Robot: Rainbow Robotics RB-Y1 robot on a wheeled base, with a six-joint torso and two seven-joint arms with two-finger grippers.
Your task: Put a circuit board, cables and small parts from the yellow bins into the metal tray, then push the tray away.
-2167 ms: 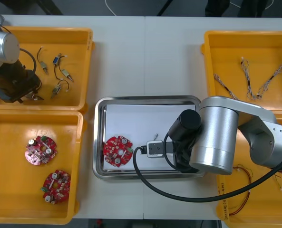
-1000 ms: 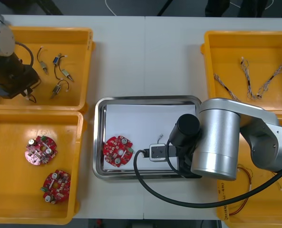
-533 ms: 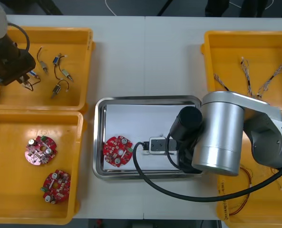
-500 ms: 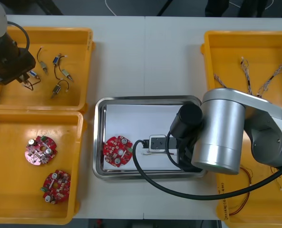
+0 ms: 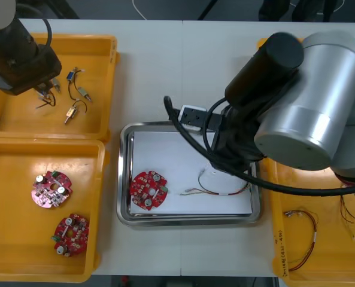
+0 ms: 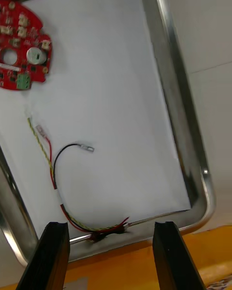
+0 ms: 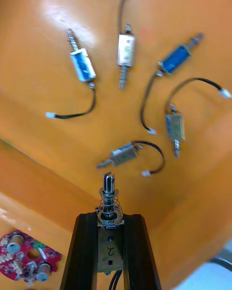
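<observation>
1. Since half a second ago, the right arm has risen off the metal tray (image 5: 189, 221), uncovering a red and yellow cable (image 5: 216, 190) that lies on the tray's white inside. The left gripper (image 5: 42, 92) has risen over its bin.
2. Nearest the robot, the tray holds a red circuit board (image 5: 148, 190) at its 8 o'clock corner. The cable curls at 4 o'clock, apart from the board.
3. The right gripper (image 6: 112, 227) hovers over the tray's rim (image 6: 170, 77) by the cable's dark end. Its fingers are spread wide with nothing between them, so its share of this step looks finished.
4. Farther off, at about 10 o'clock from the tray, the left gripper (image 7: 107, 217) hangs above the floor of the far-left yellow bin (image 5: 21, 116). It is clamped on a small metal part (image 7: 108, 205), whose spring-wrapped tip sticks out past the fingertips.
5. Several more small metal parts (image 7: 124, 53) with black leads lie loose below it in the bin.
6. The step in hand seems to be carrying this part to the tray. The gripper should lift enough to clear the bin wall and stay firmly closed, since the part is slim.
7. It should aim for the bare white patch at the tray's 11 to 12 o'clock and release low, so the part neither rolls nor lands on the board or cable.
8. The right arm is best kept clear of that path.
</observation>
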